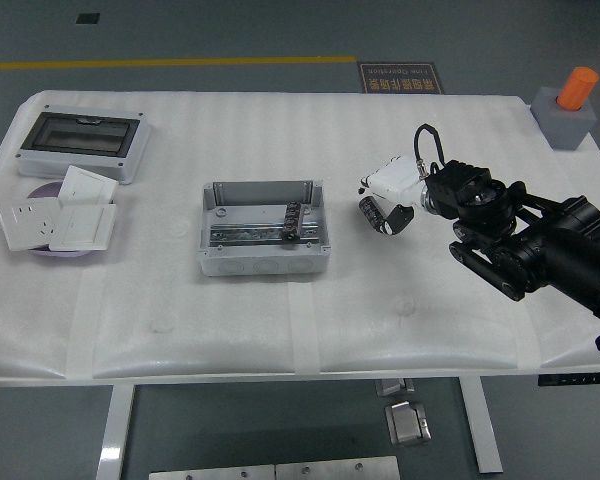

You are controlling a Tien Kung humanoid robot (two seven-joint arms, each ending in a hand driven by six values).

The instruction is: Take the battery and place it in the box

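Observation:
The battery (292, 219), a short dark cylinder, lies inside the open grey box (265, 262), on the right end of its metal rail. My right hand (385, 203), white-backed with black fingers (369, 210), hovers to the right of the box, apart from it. Its fingers are loosely curved and hold nothing. The black right arm (540, 245) comes in from the right edge. The left arm does not show.
A closed grey enclosure with a dark clear lid (80, 143) sits at the far left. In front of it is a purple plate (42, 192) with white wall switches and sockets (58, 220). A grey block holding an orange cylinder (571, 104) stands at the far right corner.

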